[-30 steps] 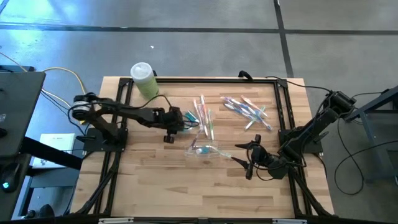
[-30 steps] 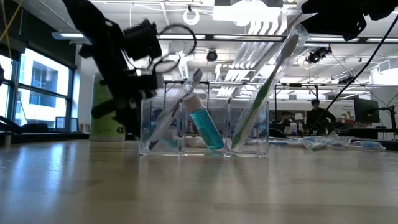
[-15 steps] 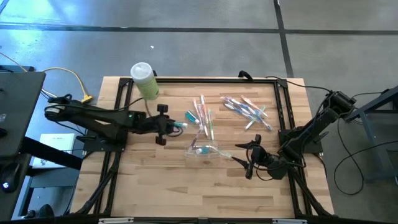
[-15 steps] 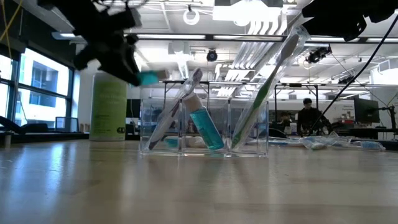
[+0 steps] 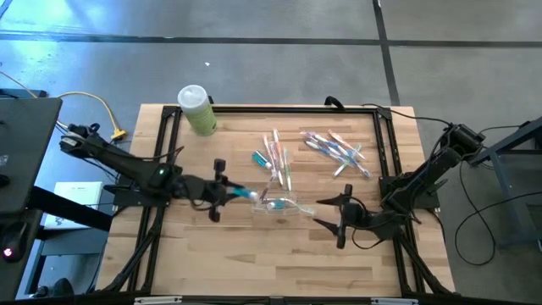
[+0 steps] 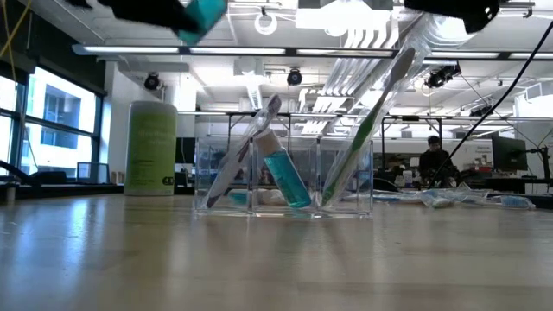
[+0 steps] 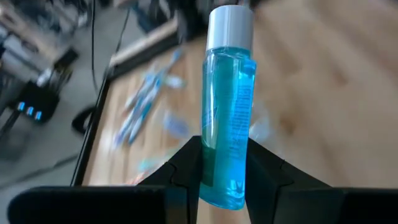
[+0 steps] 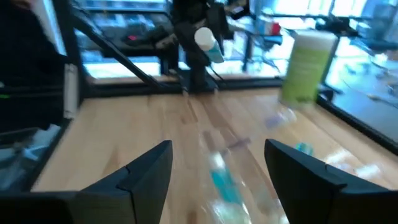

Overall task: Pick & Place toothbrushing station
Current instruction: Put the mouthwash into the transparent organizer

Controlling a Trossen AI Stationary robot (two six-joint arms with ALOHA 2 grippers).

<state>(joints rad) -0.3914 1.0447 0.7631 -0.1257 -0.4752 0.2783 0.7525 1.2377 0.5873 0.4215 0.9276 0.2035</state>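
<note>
My left gripper [image 5: 222, 191] is shut on a small blue mouthwash bottle [image 7: 227, 106] with a pale cap [image 7: 230, 25]. It hangs above the table just left of the clear three-part organizer [image 5: 279, 203]. In the low view the bottle [image 6: 200, 13] shows at the top edge. The organizer [image 6: 285, 173] stands on its base and holds a toothbrush, a teal tube and a green toothbrush leaning on its walls. My right gripper [image 5: 339, 216] stands open to the right of the organizer, holding nothing. My left gripper pinches the bottle's lower body [image 7: 214, 168], close to its base, between the two fingers [image 7: 186, 171]. The fingers reach nearly level from the table's left and lie along the bottle. The capped end sticks out past the fingertips toward the organizer. The bottle is lifted clear of the table.
Loose toothbrushes and tubes lie in two heaps [image 5: 278, 159] [image 5: 339, 148] on the far half of the table. A green canister [image 5: 196, 110] stands at the far left corner. A black frame [image 5: 271, 108] runs round the tabletop. The near half is bare wood.
My left gripper has risen from beside the toothbrush heap and gone toward the table's near edge, with the blue bottle in its fingers. It has tipped up from pointing steeply down to nearly level. In the low view it has climbed to the top of the picture.
</note>
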